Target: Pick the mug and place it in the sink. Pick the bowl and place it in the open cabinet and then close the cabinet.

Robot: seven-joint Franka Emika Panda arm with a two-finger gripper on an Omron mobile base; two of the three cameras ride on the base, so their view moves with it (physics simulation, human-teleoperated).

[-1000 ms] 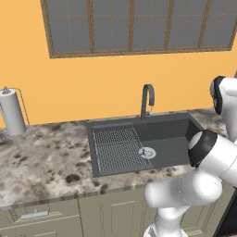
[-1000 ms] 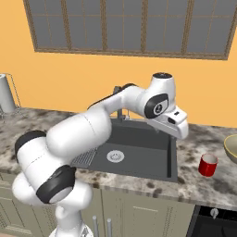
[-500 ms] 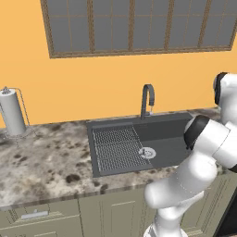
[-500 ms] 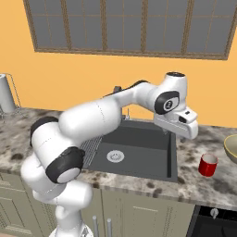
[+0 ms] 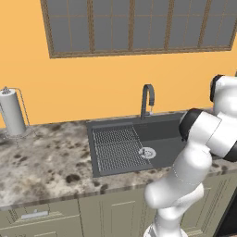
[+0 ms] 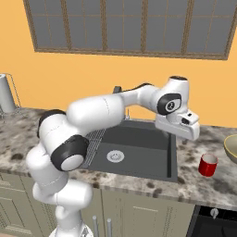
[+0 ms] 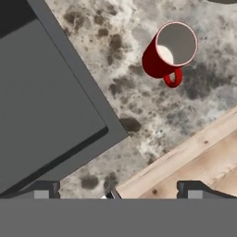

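The red mug stands upright on the speckled worktop, to the right of the sink and well apart from its rim, with bare stone all around. Its handle points toward the front edge of the worktop. The tool hangs above this edge with its fingers spread wide and grips nothing. The bowl sits behind the mug, near it, cut by the picture border.
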